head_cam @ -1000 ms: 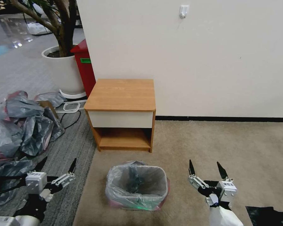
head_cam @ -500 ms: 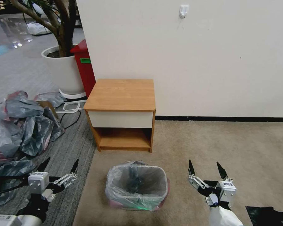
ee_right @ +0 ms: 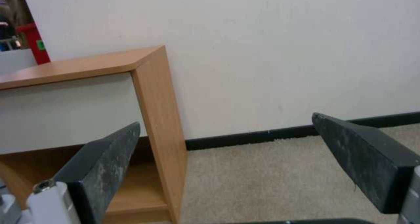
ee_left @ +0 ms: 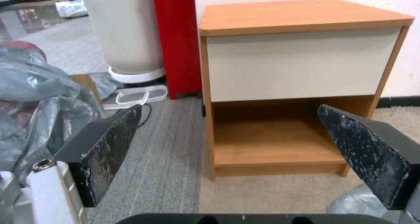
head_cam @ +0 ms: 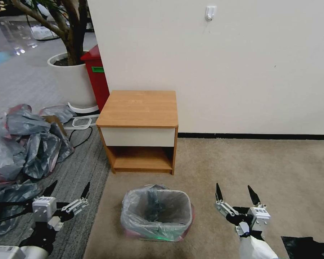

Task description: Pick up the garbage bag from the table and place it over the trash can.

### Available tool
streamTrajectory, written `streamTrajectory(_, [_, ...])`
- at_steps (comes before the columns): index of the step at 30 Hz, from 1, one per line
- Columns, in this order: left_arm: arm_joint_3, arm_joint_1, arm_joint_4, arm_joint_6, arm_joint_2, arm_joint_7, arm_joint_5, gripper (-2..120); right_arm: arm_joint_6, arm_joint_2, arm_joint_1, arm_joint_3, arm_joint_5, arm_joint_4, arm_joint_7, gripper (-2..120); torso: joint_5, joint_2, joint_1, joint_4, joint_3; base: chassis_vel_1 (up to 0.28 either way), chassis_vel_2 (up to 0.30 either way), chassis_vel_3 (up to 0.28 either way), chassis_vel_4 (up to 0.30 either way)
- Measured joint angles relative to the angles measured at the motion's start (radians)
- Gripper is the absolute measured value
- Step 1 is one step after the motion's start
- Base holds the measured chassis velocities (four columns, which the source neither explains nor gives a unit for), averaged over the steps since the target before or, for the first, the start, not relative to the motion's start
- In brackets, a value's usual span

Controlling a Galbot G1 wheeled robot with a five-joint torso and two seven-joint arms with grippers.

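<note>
- The garbage bag (head_cam: 155, 217) is seen already draped over the trash can (head_cam: 158, 207); the grey film lines the inside and is folded down over the rim, with a pink-red edge bunched low on the outer walls.
- The trash can is set on the beige carpet (head_cam: 262, 169), at 6 o'clock from the table (head_cam: 138, 108), a short gap apart.
- Something dark is seen inside the bin at its 11 o'clock side; probably gathered bag film, cannot be confirmed.
- The table top is shown as bare wood, with the white drawer front (head_cam: 137, 136) below it and the lower shelf (head_cam: 142, 162) under that.
- The left gripper (head_cam: 69, 187) is held low at 9 o'clock of the bin, over the grey carpet; fingers are spread wide, nothing is held. In the left wrist view the two dark fingers (ee_left: 109, 145) are seen far apart, aimed at the table front, and a bit of bag film (ee_left: 359, 201) is caught at the frame edge.
- The right gripper (head_cam: 235, 190) is held low at 3 o'clock of the bin, clear of it; fingers are spread, nothing is gripped. In the right wrist view the fingers (ee_right: 105, 165) are pointed toward the table's side panel and the wall (ee_right: 271, 53).
- A heap of grey bags (head_cam: 21, 140) is piled on the floor at 9 o'clock of the table.
- A red bin (head_cam: 96, 77) and a white planter (head_cam: 73, 82) are stood at 11 o'clock of the table, against the wall corner.
</note>
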Motion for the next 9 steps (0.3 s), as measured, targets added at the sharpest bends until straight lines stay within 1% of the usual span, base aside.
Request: streamTrajectory(9, [0.001,0.000,0.001,0.001,0.000,-0.001,0.000,100,-0.001,0.000,0.000,0.000,0.001,0.000,0.000,100,0.0000,0.000,0.000,0.0000,0.000,0.000,0.000,0.000,0.000])
